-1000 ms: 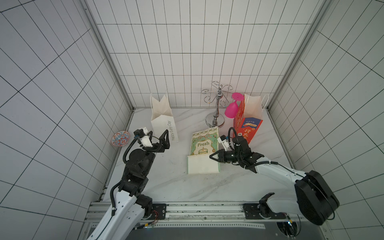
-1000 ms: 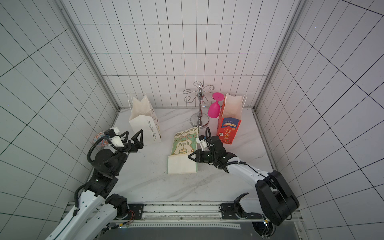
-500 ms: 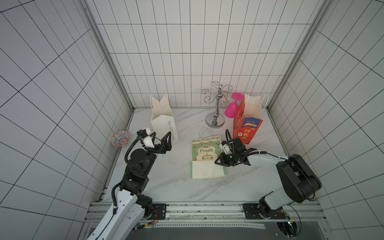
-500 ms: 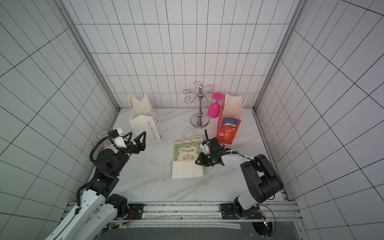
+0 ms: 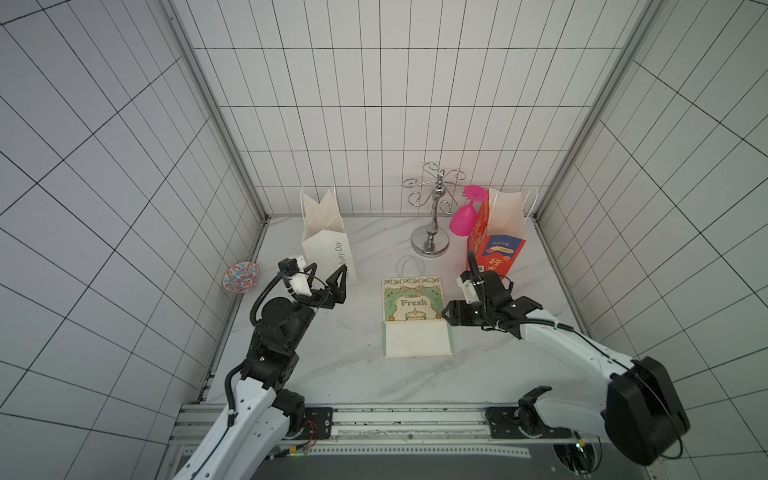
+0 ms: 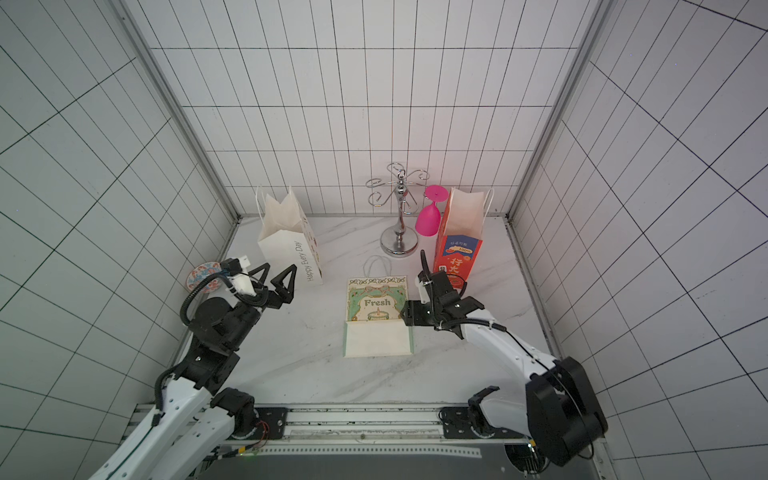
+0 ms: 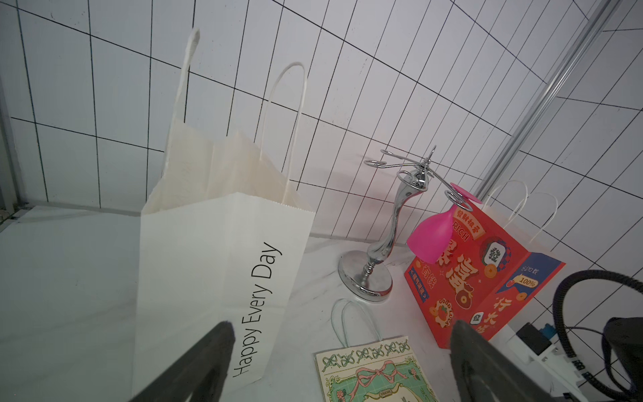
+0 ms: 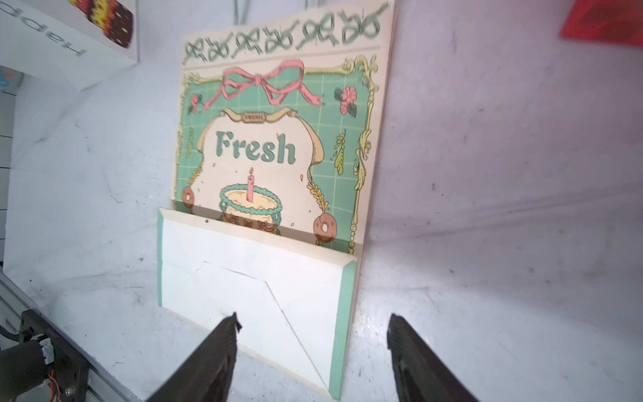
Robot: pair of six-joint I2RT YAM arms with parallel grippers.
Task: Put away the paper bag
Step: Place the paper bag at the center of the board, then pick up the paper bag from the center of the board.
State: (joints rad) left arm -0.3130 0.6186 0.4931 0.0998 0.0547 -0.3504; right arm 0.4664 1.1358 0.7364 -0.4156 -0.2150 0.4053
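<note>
Paper bags, I'm counting three in a top view, Fresh paper bag (image 5: pixel 415 320) lying flat mid-table, white bag (image 5: pixel 326 237), red bag (image 5: pixel 498 245) standing behind, left wrist, left gripper (image 7: pixel 342 325) gaping empty, right wrist, right gripper (image 8: pixel 313 316) hanging parted, empty, over its folded base.

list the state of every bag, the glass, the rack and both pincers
Fresh bag, lying flat on the table, bottom folded up over its front
white bag, upright, mouth open
red bag, upright, mouth open
pink glass, hanging upside down from the rack
rack, upright
left pincer, open, empty, raised near the white bag
right pincer, open, empty, at the Fresh bag's folded corner
</note>
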